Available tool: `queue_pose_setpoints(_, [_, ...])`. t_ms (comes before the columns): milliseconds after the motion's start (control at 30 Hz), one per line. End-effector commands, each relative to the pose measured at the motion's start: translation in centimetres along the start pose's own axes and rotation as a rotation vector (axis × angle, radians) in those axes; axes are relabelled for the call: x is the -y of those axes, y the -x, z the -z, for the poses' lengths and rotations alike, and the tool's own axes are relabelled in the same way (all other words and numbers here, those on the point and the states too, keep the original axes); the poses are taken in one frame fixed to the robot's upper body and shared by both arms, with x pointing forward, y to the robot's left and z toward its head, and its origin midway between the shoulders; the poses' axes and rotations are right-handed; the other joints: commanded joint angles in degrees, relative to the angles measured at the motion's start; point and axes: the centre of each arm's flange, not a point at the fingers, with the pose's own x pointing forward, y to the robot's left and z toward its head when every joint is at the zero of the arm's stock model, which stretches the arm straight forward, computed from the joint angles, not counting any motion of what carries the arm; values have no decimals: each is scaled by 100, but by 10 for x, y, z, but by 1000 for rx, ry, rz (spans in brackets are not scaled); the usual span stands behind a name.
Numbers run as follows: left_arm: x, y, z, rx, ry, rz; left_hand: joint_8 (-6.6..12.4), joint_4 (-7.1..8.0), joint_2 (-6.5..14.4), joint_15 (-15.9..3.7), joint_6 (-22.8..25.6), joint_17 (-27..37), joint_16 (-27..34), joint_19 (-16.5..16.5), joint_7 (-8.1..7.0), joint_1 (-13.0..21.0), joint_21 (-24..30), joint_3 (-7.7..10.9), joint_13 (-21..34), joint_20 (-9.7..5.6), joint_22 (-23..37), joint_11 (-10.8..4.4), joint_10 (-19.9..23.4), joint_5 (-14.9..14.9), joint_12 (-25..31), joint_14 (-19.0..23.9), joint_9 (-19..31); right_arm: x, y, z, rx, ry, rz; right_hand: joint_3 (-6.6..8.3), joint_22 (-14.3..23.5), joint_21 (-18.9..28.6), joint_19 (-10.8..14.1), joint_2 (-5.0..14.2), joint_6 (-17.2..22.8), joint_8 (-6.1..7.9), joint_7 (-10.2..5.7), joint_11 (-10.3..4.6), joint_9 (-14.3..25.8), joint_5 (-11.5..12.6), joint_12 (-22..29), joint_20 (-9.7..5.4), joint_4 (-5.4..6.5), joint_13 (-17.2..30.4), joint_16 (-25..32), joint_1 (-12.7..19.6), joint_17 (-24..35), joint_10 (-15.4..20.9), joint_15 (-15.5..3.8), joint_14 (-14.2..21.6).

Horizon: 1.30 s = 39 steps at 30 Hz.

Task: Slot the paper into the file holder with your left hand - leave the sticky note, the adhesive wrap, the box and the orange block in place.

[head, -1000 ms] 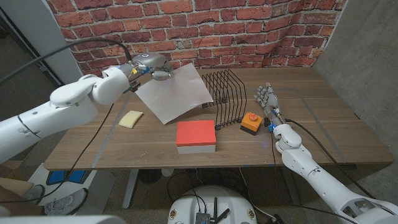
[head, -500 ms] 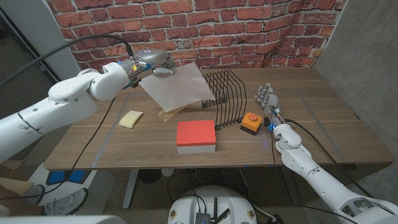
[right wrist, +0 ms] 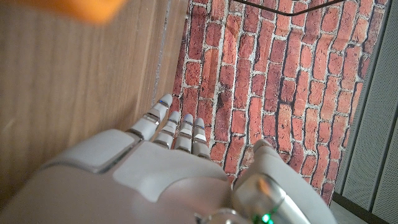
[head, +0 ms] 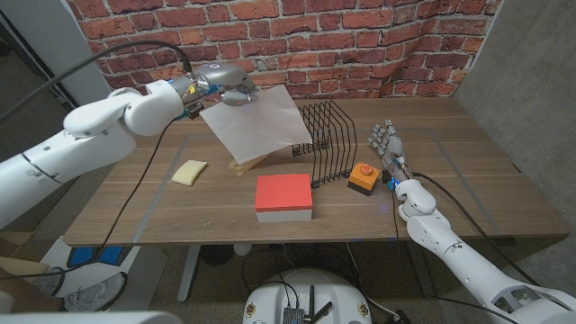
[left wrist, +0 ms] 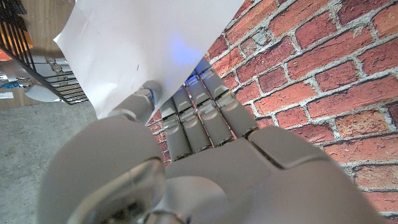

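Note:
My left hand holds the white sheet of paper by the middle of its upper edge, lifted off the table at the back left. The sheet hangs tilted, its right edge close to the black wire file holder. In the left wrist view the fingers pinch the paper, with the file holder beyond it. My right hand is held open above the table, right of the orange block, holding nothing. The right wrist view shows its fingers extended above the wood.
A red and white box lies at the middle front. A yellow sticky note sits front left. A tan strip, possibly the adhesive wrap, shows under the paper's lower edge. A brick wall backs the table.
My left hand has lifted the paper higher and carried it right toward the file holder, uncovering the tan strip beneath. The right hand has not moved.

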Motion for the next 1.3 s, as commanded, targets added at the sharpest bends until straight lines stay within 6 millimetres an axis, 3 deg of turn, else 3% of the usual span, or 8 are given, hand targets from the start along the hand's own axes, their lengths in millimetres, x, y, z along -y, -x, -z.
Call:
queue_pose_setpoints(33, [-9, -8, 2, 47, -33, -11, 56, -12, 0, -473, 19, 9, 28, -10, -27, 57, 5, -22, 25, -297, 26, -14, 38, -22, 30, -25, 11, 0, 2, 1, -4, -2, 8, 20, 21, 7, 10, 162, 48, 10, -19, 5, 19, 6, 31, 18, -26, -2, 34, -50, 15, 66, 24, 22])
queue_pose_setpoints(1300, [-46, -53, 6, 270, 2, 21, 59, 12, 35, -472, 21, 4, 13, -172, -76, 73, -14, -50, 27, -319, 23, -73, 5, -38, 16, -126, 10, 4, -3, 2, -2, -6, 19, 32, 21, 8, 14, 173, 52, 8, -19, 3, 20, 4, 29, 17, -26, -1, 42, -56, 21, 68, 32, 25])
